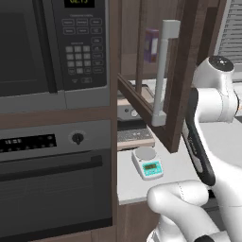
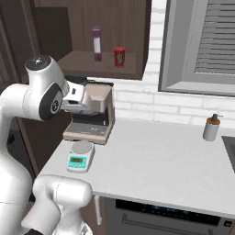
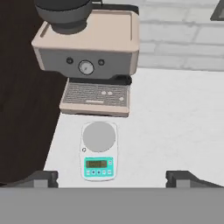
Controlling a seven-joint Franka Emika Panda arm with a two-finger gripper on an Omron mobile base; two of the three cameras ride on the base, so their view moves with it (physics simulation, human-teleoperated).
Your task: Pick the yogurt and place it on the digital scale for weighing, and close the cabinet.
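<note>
The yogurt (image 2: 120, 56), a small red cup, stands on the shelf of the open cabinet (image 2: 131, 27), just right of a purple box (image 2: 97, 43). The cabinet door (image 1: 182, 94) swings out wide, its pale bar handle (image 1: 160, 75) facing me. On the counter below, the digital scale (image 3: 99, 151) (image 2: 81, 156) (image 1: 148, 162) sits with a bare plate in front of the coffee machine. My gripper (image 3: 112, 179) hovers above the counter, looking down on the scale, open with its fingertips (image 3: 43, 178) far apart and nothing between them.
A beige-and-grey coffee machine (image 2: 92, 114) (image 3: 87, 48) stands behind the scale. A microwave (image 1: 52, 42) and oven (image 1: 52, 179) fill the wall left of the cabinet. A soap bottle (image 2: 211, 127) stands far right on the white counter (image 2: 156, 160), below a shuttered window (image 2: 206, 41).
</note>
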